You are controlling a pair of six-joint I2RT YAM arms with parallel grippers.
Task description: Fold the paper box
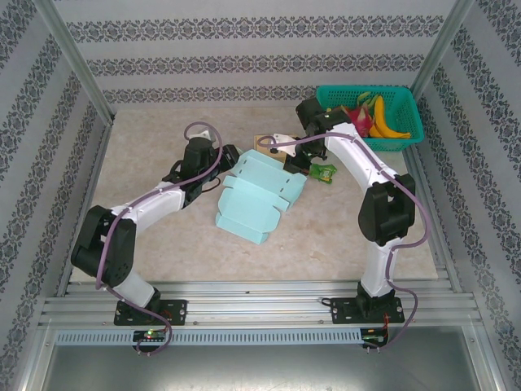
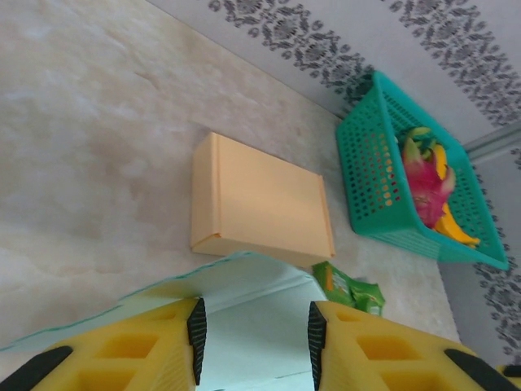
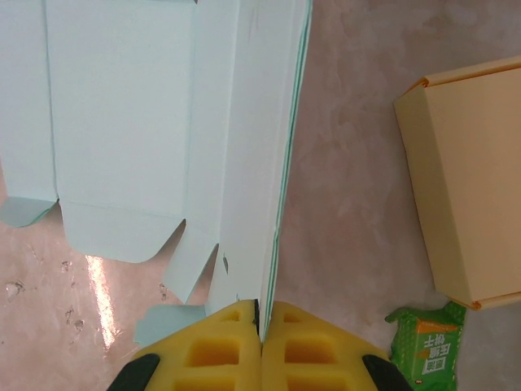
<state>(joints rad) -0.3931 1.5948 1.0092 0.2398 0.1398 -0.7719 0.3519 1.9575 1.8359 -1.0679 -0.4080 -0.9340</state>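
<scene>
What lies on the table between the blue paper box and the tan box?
Nothing: the right wrist view shows bare table between the blue paper box and the tan box.

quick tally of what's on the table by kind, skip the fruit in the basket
boxes: 2 (light blue paper box, tan box)
basket: 1
green packet: 1
total: 4

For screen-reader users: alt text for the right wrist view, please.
The right tool, shut, pinches an edge of the unfolded pale blue paper box. A tan box and a green packet lie beside it on the table.
</scene>
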